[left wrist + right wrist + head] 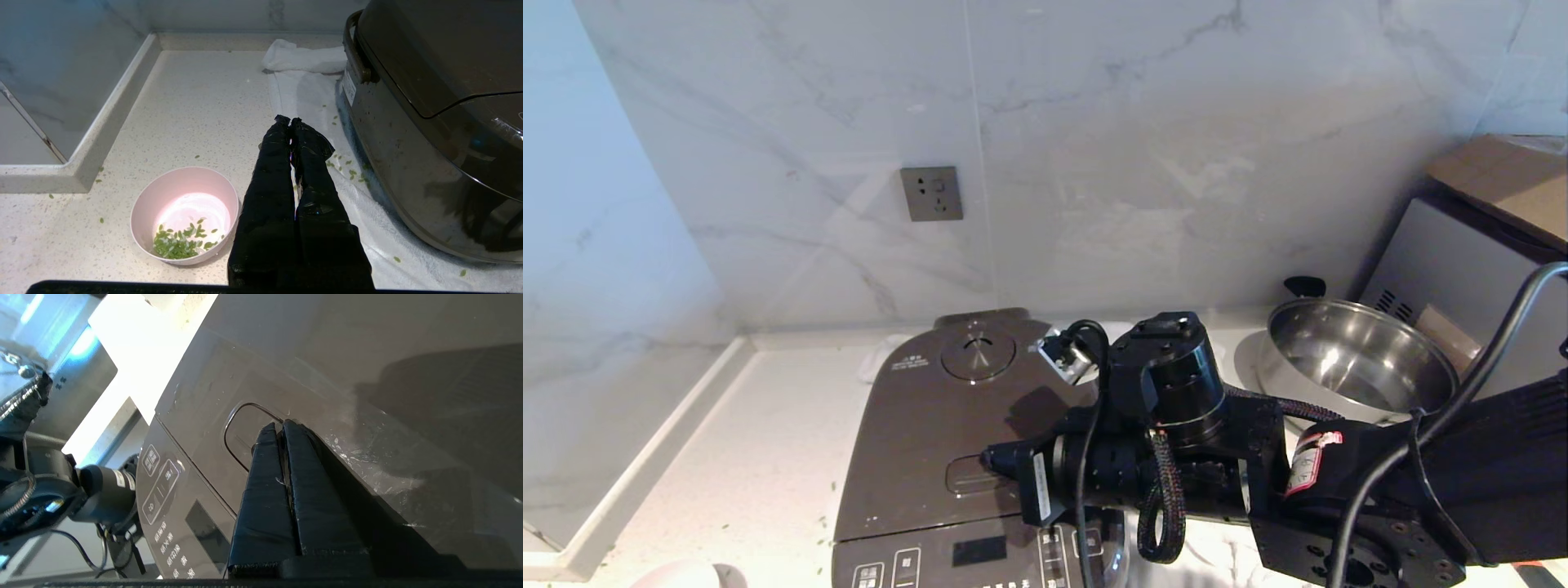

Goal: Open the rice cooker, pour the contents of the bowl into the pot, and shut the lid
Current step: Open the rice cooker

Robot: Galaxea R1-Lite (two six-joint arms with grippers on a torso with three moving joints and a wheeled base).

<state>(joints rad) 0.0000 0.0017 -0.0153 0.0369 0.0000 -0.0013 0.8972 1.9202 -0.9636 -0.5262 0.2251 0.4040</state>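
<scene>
Lid (931,425) of the rice cooker (947,457) lies shut, flat over the body, its round steam vent (978,354) toward the marble wall and its rectangular release button (245,435) near the front edge. The right arm reaches in from the right side of the head view, forearm lying low and nearly level across the cooker's front corner, wrist bent so the right gripper (278,425) points across the lid. Its jaws are clenched together with nothing between them, and their tips sit on the edge of the release button, touching or just above it; which of the two cannot be told. The control panel (968,559) with its white-marked buttons sits just in front of them.

The left gripper (289,121) hangs parked over the worktop (196,106) on the cooker's left, jaws closed and empty, above a white cloth (304,59) that runs under the cooker. The pink bowl (184,215) stands on the worktop just beside it, holding green chopped bits (175,244) heaped to one side; loose green bits lie scattered on the worktop and cloth. A steel pan (1356,359) stands to the cooker's right.
</scene>
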